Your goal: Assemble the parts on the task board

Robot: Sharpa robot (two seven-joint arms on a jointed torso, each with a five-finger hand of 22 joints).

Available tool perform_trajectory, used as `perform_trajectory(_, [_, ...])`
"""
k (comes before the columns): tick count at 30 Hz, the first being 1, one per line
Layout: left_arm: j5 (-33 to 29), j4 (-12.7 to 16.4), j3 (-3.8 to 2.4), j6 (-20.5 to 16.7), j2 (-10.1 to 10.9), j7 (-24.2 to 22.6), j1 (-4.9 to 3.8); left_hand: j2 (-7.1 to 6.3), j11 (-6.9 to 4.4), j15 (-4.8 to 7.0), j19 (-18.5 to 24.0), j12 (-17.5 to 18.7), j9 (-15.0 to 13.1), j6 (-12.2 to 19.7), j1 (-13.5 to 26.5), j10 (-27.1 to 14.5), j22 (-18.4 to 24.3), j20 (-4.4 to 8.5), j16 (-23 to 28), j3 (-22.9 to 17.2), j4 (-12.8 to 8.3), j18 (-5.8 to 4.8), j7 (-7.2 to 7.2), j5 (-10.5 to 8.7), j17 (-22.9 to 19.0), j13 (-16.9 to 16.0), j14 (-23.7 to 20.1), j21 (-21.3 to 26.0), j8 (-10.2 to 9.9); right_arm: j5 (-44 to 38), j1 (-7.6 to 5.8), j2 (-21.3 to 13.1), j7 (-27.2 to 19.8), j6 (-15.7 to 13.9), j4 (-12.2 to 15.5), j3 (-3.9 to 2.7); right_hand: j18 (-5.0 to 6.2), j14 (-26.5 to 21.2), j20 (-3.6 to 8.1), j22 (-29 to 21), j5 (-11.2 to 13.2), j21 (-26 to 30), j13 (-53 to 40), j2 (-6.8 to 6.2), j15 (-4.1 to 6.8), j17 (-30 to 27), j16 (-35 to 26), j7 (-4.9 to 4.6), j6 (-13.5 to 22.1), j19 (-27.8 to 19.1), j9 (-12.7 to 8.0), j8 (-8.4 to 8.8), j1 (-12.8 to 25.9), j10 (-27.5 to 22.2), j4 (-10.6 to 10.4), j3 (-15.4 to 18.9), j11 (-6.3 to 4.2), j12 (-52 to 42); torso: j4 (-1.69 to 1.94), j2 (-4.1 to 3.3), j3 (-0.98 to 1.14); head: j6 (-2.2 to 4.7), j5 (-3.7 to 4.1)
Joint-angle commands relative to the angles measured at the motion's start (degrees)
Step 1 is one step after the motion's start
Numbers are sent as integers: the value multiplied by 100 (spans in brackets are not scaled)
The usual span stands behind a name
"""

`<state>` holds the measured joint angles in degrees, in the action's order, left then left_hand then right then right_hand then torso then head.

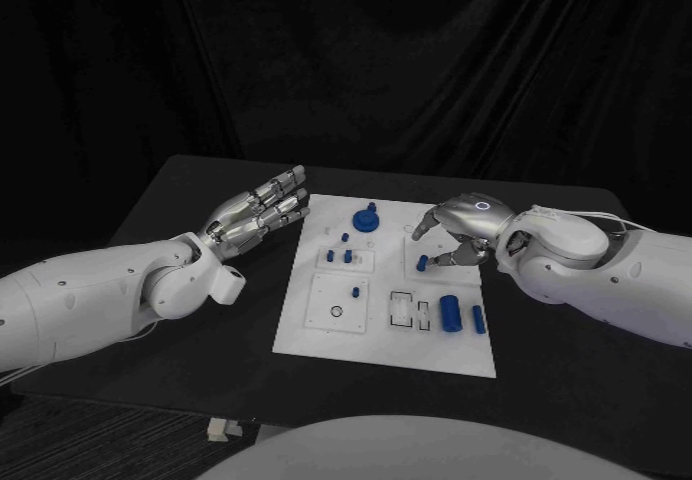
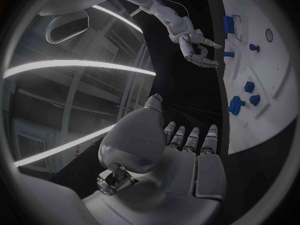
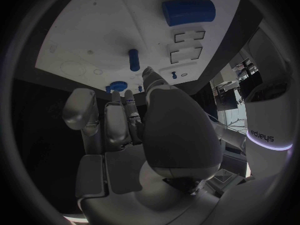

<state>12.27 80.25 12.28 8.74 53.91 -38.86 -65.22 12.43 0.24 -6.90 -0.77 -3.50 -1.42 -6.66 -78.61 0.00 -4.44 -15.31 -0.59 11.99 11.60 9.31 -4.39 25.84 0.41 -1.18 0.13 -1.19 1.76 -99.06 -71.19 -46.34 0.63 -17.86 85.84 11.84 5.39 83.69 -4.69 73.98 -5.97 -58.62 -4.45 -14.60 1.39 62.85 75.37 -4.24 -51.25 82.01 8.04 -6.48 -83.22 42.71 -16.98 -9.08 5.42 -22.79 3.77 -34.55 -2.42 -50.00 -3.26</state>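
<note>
White rectangular task board (image 1: 325, 335) lies mid-table on the black table (image 1: 188, 200). Small blue parts on it: round knobbed piece (image 1: 366, 218) near the far edge, short pegs (image 1: 339, 256) below it, a large blue cylinder (image 1: 451, 312) and a slimmer blue bar (image 1: 479, 319) on the board's right side. Small blue peg (image 1: 424, 264) lies at the right hand's fingertips; cannot tell if pinched. Right hand (image 1: 459, 232) arched over the board's far right part, fingers curled down. Left hand (image 1: 263, 212) hovers just off the board's left edge, fingers straight and close together, holding nothing
</note>
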Motion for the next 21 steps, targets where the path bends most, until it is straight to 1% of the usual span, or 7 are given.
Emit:
perform_trajectory(1, [-34, 6, -6, 89, -7, -780, 11, -10, 62, -86, -30, -49, 31, -19, -73, 10, -53, -73, 59, 19, -66, 91, 20, 103, -41, 41, -13, 29, -66, -55, 71, 58, -52, 243, -98, -4, 19, 73, 20, 842, -39, -102, 68, 183, 14, 9, -90, -22, 91, 32, -71, 76, 63, 100, 35, 19, -31, 89, 15, -10, 6, 0, 16])
perform_trajectory(9, [-33, 20, -6, 106, 4, -864, 33, 43, 126, -130, -46, -114, 22, -81, -89, 20, -87, -104, 59, -10, -122, 93, 55, 137, -41, 28, -13, 21, -55, -55, 202, 195, -97, 364, -269, -4, 22, 68, 28, 839, -87, -66, 71, 248, 26, -4, -118, -111, -2, 24, -87, 55, -13, 203, 55, -35, -46, 155, 20, -2, 5, 0, 10])
perform_trajectory(11, [-33, 26, -6, 108, 8, -874, 41, 47, 137, -131, -48, -123, 21, -88, -91, 22, -88, -106, 59, -12, -130, 93, 61, 144, -41, 27, -13, 20, -54, -55, 224, 223, -122, 387, -297, -4, 22, 71, 33, 841, -231, -56, 69, 286, 27, 0, -125, -101, -27, 26, -103, 59, -82, 269, 74, -72, -45, 190, 17, 2, 2, 0, 6])
perform_trajectory(13, [-33, 28, -6, 109, 10, -883, 51, 48, 146, -134, -50, -126, 20, -95, -92, 23, -95, -107, 59, -13, -135, 94, 65, 147, -41, 26, -13, 18, -53, -55, 240, 245, -144, 411, -315, -4, 17, 78, 38, 849, -603, -58, 58, 377, 39, 19, -126, -137, -82, 34, -124, 59, -236, 461, 156, -173, -54, 207, 19, 2, 2, 0, 8])
perform_trajectory(14, [-33, 28, -6, 109, 11, -887, 53, 48, 146, -134, -50, -126, 20, -95, -92, 23, -95, -107, 59, -13, -135, 94, 65, 147, -41, 26, -13, 18, -53, -55, 243, 248, -148, 416, -318, -4, 17, 78, 38, 849, -603, -58, 58, 377, 39, 19, -126, -137, -82, 34, -124, 59, -236, 461, 156, -173, -54, 207, 18, 1, 3, 0, 10])
perform_trajectory(17, [-33, 30, -6, 106, 12, -921, 67, 61, 184, -145, -64, -158, 14, -141, -96, 29, -123, -110, 59, -19, -161, 96, 96, 169, -41, 21, -13, 10, -46, -40, 259, 267, -180, 427, -330, -4, 15, 82, 41, 859, -1064, -58, 59, 462, 28, 29, -136, -117, -141, 43, -158, 72, -400, 793, 299, -368, -48, 269, 16, -1, 1, 0, 16])
perform_trajectory(21, [-33, 31, -6, 105, 15, -942, 81, 68, 196, -148, -70, -177, 11, -163, -99, 33, -132, -111, 57, -23, -174, 97, 110, 182, -39, 18, -11, 7, -42, -23, 270, 283, -229, 400, -339, -4, 1, 128, 30, 881, -1161, -127, 75, 483, 15, 162, -57, -106, -196, 77, -185, 80, -462, 1050, 374, -598, -45, 421, 18, -2, 4, 0, 6])
